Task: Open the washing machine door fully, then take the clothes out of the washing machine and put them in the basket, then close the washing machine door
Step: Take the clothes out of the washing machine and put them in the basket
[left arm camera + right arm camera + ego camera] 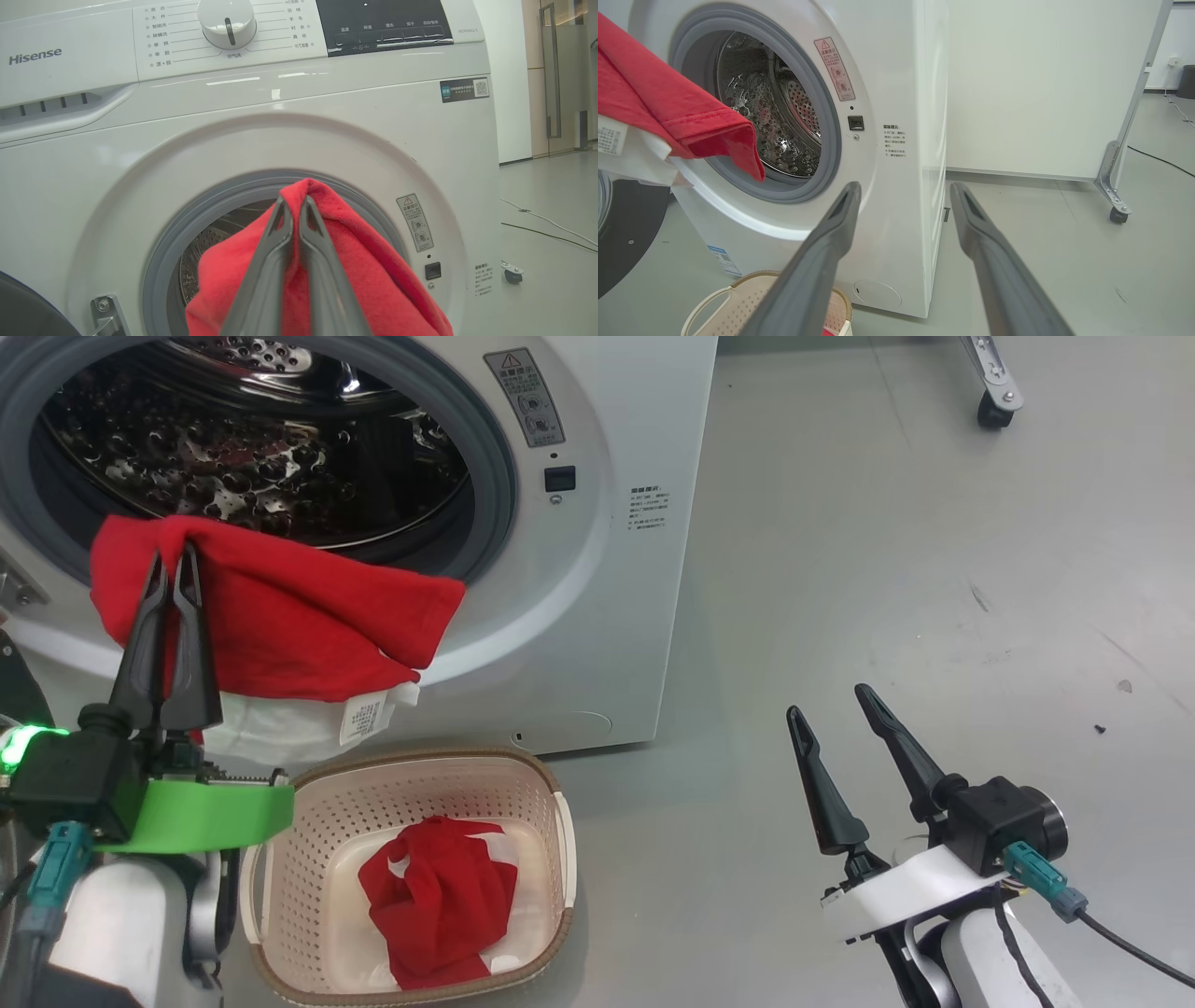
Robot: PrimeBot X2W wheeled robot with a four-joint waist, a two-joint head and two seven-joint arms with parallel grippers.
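Clothes [280,616]: red garment with a white label, top fold pinched in left gripper [175,555], fingers nearly together. It hangs at 10 o'clock in head view, in front of the washing machine [607,616] mouth and just above the basket [429,758] at 7 o'clock. Second red piece [439,896] already in basket. Washing machine door [626,233] swung open, at 8 o'clock in right wrist view. Drum [252,457] looks empty. Left to do: drop garment, shut door. Right gripper [829,702] spread wide, holding nothing, at 4 o'clock. Bare floor [887,569] gives plenty of room on that side. Basket sits close against machine front.
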